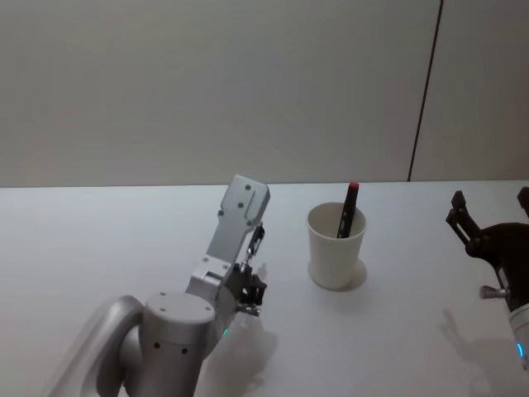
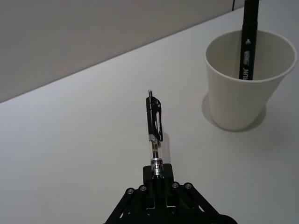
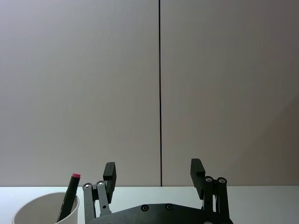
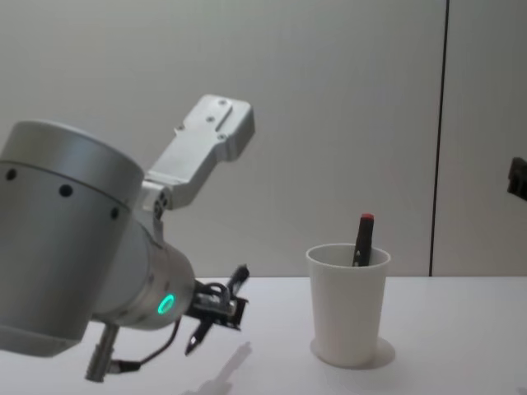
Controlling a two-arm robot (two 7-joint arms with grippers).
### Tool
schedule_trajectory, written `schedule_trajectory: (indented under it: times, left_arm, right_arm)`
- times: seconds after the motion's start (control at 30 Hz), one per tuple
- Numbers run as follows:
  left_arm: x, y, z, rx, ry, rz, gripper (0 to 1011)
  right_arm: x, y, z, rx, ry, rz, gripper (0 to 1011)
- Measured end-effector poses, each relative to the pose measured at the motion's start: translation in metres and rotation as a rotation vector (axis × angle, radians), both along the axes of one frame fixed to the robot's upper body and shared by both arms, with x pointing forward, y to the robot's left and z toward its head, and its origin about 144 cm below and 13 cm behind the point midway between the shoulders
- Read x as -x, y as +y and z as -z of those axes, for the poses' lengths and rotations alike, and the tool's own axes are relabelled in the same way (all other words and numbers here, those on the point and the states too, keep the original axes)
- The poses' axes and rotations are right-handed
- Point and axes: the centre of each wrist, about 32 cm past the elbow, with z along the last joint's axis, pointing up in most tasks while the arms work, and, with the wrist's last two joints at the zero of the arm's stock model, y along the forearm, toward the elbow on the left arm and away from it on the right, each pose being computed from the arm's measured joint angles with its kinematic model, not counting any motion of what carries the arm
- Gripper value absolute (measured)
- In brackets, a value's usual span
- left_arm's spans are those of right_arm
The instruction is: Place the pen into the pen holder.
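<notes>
The rounded silver-grey left arm (image 4: 66, 239) bore dark screws (image 4: 65, 191) and 1 green light (image 4: 165, 305); the left claw (image 2: 158, 176) and right claw (image 3: 154, 172) were black linkages with bright rivets (image 2: 142, 188).

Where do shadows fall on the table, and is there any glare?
Head view: a soft shadow rings the pen holder's base, a fainter one lies near the right gripper. Chest view: a pale shadow lies on the table beneath the left gripper's pen. No glare seen.
</notes>
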Motion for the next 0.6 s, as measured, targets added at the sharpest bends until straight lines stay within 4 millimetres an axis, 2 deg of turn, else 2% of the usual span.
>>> schedule_trajectory:
  times: [0.6]
  left_arm:
    - [0.007, 0.018, 0.005, 0.047, -0.281, -0.027, 137]
  right_arm:
    - [0.0, 0.0, 0.0, 0.0, 0.0, 0.0, 1002]
